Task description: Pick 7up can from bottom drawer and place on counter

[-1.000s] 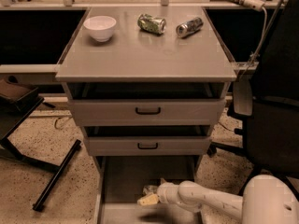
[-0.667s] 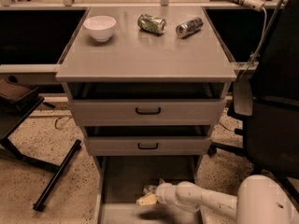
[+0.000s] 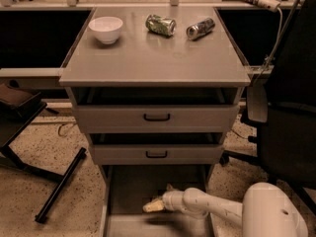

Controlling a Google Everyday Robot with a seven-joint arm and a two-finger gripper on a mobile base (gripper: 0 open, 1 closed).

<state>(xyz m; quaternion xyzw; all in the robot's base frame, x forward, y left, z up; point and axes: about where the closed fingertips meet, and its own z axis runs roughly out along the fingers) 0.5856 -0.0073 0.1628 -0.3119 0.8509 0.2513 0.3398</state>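
The bottom drawer (image 3: 129, 191) is pulled open at the foot of the cabinet, its flat grey floor showing. My gripper (image 3: 153, 205) is inside it, low over the floor near the middle and pointing left, at the end of my white arm (image 3: 217, 211), which comes in from the lower right. The 7up can is not in view; my gripper and arm hide part of the drawer floor. The counter (image 3: 153, 58) is the broad grey cabinet top above.
On the counter stand a white bowl (image 3: 106, 29), a darker green can (image 3: 160, 24) on its side and a silver can (image 3: 200, 28) on its side. Two drawer fronts with black handles (image 3: 157, 116) sit above the open drawer. A black chair (image 3: 289, 122) stands at the right, a black stand leg (image 3: 59, 184) at the left.
My arm has shifted slightly to the left inside the bottom drawer. The gripper stays in nearly the same spot over the drawer floor.
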